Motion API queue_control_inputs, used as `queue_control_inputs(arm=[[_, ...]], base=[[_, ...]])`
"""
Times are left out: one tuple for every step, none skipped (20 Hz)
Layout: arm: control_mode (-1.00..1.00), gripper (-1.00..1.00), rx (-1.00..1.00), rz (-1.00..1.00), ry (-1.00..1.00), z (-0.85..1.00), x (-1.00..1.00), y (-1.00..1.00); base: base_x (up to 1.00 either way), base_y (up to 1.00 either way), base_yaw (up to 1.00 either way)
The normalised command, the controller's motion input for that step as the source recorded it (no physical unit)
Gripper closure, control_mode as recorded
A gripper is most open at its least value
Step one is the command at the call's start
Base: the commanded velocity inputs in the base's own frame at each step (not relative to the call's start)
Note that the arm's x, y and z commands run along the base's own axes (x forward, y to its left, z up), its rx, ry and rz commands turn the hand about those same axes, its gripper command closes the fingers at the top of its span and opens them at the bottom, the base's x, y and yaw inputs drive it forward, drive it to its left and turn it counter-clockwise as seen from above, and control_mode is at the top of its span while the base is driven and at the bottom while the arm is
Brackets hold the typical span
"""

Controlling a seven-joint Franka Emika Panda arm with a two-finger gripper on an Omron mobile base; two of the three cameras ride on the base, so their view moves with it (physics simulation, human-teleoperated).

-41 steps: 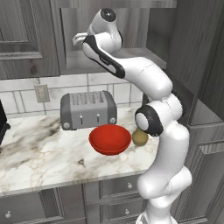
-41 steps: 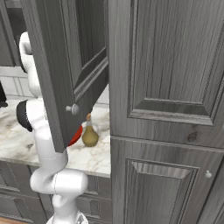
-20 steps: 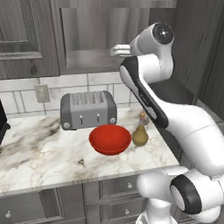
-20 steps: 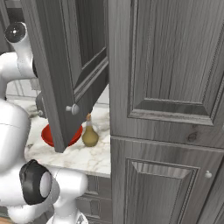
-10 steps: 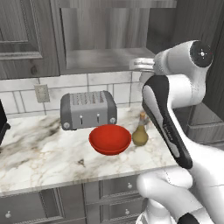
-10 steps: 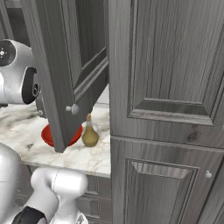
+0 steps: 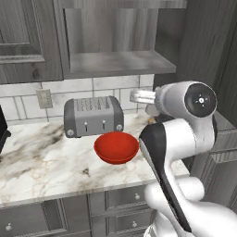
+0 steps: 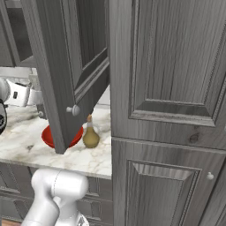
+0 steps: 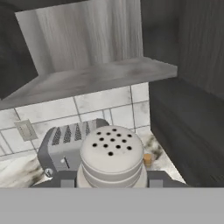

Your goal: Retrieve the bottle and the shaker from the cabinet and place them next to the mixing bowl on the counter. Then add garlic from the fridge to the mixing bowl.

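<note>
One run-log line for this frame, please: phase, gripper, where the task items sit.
phase: carrying shaker | gripper: shut on shaker | bottle: on counter beside mixing bowl | cabinet shelf: bare

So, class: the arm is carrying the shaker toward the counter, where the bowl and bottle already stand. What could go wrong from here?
1. The bottle stands close beside the red mixing bowl; setting the shaker down next to them could tip the tall, narrow bottle.
2. The open cabinet door hangs over that part of the counter, so the swinging arm might strike it.
3. The toaster sits right behind the bowl, leaving little room there.
</note>
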Motion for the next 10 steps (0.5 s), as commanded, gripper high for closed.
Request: queue_control_inputs(arm=[[-1.00, 1.00, -0.01, -0.23, 0.00, -0.53, 0.00, 0.87], [-1.00, 1.00, -0.01, -0.24, 0.00, -0.56, 0.00, 0.86], [-1.00, 1.00, -0.01, -0.23, 0.02, -0.68, 0.00, 0.98], [-1.00, 1.00, 0.00, -0.21, 0.02, -0.71, 0.01, 1.00], [-1.00, 1.00, 0.00, -0.18, 0.00, -0.69, 0.07, 1.00], [-1.00, 1.00, 0.00, -0.17, 0.00, -0.62, 0.07, 0.99], [-1.00, 1.00, 0.00, -0.16, 0.00, -0.54, 0.11, 0.94], [-1.00, 1.00, 0.00, -0.14, 0.00, -0.49, 0.05, 0.90], [-1.00, 1.00, 0.00, -0.13, 0.00, -0.48, 0.09, 0.88], [-1.00, 1.00, 0.00, -0.11, 0.00, -0.46, 0.05, 0.93]], base=[[0.00, 0.00, 0.00], [0.00, 0.00, 0.00], [0.00, 0.00, 0.00], [0.00, 0.00, 0.00], [0.00, 0.00, 0.00], [0.00, 0.00, 0.00], [0.00, 0.00, 0.00], [0.00, 0.00, 0.00], [0.00, 0.00, 0.00], [0.00, 0.00, 0.00]])
